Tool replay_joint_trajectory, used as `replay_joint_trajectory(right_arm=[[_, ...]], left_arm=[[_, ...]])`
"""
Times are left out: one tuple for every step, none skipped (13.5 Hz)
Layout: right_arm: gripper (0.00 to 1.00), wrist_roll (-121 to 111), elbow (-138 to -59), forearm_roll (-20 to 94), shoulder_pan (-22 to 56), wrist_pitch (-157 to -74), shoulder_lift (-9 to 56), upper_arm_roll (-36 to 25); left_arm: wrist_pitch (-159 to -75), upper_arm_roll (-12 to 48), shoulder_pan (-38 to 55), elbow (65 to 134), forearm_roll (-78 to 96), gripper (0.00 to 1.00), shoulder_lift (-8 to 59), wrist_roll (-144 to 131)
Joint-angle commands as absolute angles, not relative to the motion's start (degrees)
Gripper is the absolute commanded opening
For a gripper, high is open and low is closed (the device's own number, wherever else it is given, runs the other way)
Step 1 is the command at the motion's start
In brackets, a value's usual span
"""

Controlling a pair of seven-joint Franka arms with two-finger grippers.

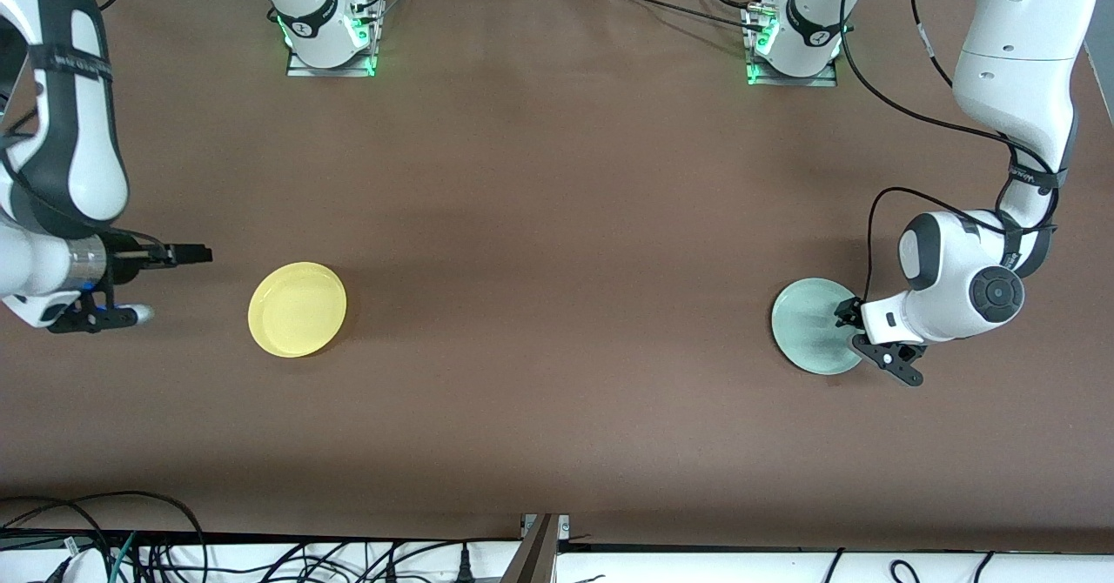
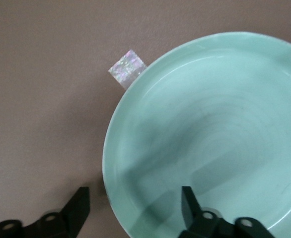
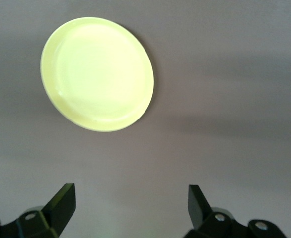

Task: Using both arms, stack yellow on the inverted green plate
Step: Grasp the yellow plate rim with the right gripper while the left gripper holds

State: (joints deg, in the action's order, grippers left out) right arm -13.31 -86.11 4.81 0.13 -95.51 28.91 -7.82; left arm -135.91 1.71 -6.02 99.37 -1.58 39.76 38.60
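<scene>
Our right hand (image 1: 161, 283) hovers with fingers spread wide over the counter (image 1: 557, 217) at the right arm's end, just beside the yellow plate (image 1: 298, 309), which lies rim-up, probably waiting its turn. Toward the left arm's end, the green plate (image 1: 814, 326) also sits rim-up. Our left hand (image 2: 133, 208) is low, fingers wide and straddling its rim, seemingly to grip and invert it.

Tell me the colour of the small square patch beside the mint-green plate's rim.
Iridescent silvery white, a small shiny square patch beside the pale mint-green plastic plate; clearest in the left wrist view.
</scene>
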Motion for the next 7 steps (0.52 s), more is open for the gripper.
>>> replay_joint_trajectory(right_arm=[[1.00, -12.48, -90.07, 5.71, 0.35, -102.53, 30.05, -7.65], [1.00, -12.48, -93.05, 6.41, 0.26, -108.22, 30.84, -7.65], [1.00, -12.57, -95.86, 8.50, 0.18, -113.85, 31.72, -7.65], [1.00, -12.57, -97.28, 10.35, 0.09, -117.39, 32.60, -7.65], [1.00, -12.57, -97.47, 12.29, 0.17, -118.64, 33.74, -7.65], [1.00, -12.66, -97.47, 15.26, -0.17, -119.61, 34.88, -7.65], [1.00, -13.35, -97.47, 17.73, -0.61, -121.36, 36.72, -7.65]], left_arm=[[-136.50, 2.20, -6.94, 99.58, -1.05, 0.27, 39.73, 42.08], [-136.49, 2.37, -7.12, 99.58, -0.97, 0.07, 39.73, 43.49], [-136.49, 2.37, -7.21, 99.41, -0.88, 0.00, 39.64, 44.38], [-136.49, 2.46, -7.38, 99.49, -0.44, 0.00, 39.64, 44.65], [-136.41, 2.55, -7.56, 99.49, -0.44, 0.00, 39.64, 44.65], [-136.15, 2.64, -7.47, 99.41, -0.44, 0.00, 39.38, 44.65], [-135.97, 2.72, -7.38, 99.40, -0.44, 0.00, 38.85, 44.65]])
